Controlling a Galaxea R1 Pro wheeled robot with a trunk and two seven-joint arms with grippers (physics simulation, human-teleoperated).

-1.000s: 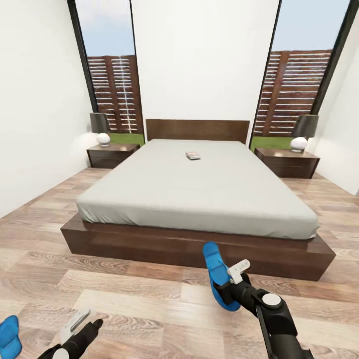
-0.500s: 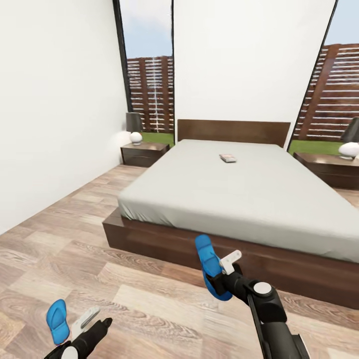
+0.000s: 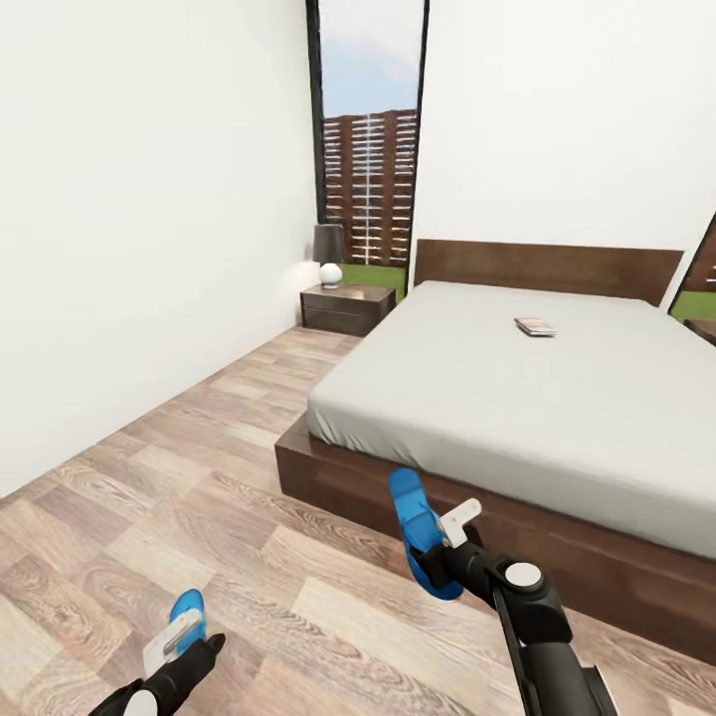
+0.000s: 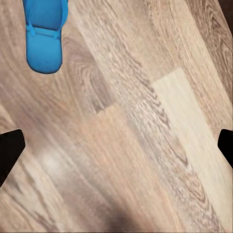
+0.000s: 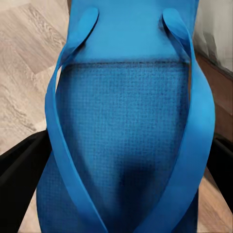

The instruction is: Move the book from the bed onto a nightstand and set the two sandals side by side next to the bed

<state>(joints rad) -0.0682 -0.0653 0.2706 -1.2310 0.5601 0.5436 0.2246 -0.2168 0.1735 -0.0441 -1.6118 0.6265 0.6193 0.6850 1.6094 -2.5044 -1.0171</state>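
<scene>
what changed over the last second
Mainly the camera: the view swung left, so the bed and book slid toward the picture's right and the right-hand nightstand almost left the frame. The floor sandal now shows just beyond the left claw. The right claw still grips the other sandal; the book still lies on the bed.

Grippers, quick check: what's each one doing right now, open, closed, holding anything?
Left tool: open, empty, over the floor near the loose sandal.
Right tool: closed on the other sandal, held up off the floor.
</scene>
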